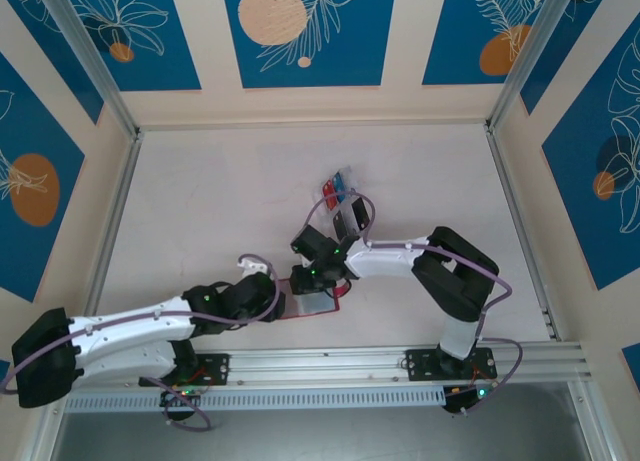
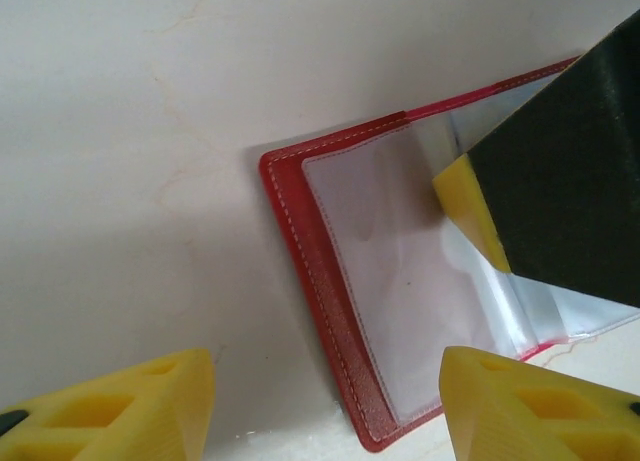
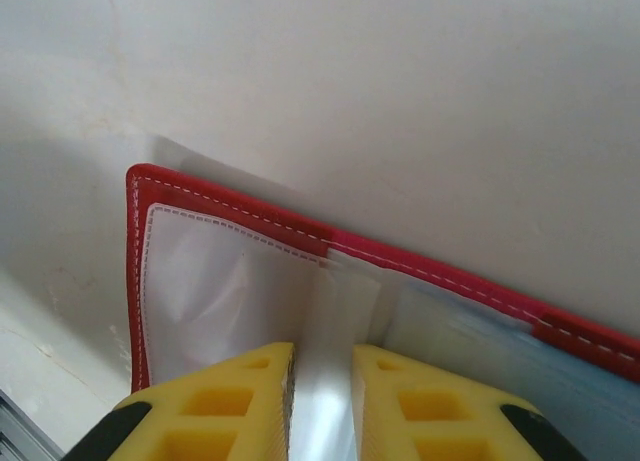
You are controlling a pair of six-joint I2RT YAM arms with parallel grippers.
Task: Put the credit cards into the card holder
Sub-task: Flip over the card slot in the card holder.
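Card holder (image 2: 315,281) shows stitched red rim, glossy clear sleeves (image 2: 400,281).

The left arm (image 1: 130,331) and the right arm (image 1: 390,259) are each made of smooth white tubes joined by bulky black housings, with small green lights on the joints and a thin lilac cable (image 1: 140,318) running along the length. Each arm rises from a black base plate (image 1: 450,363). The left gripper (image 2: 325,356) and the right gripper (image 3: 322,348) carry chunky yellow fingers (image 2: 540,401) with hollow cut-outs, black towards the root.
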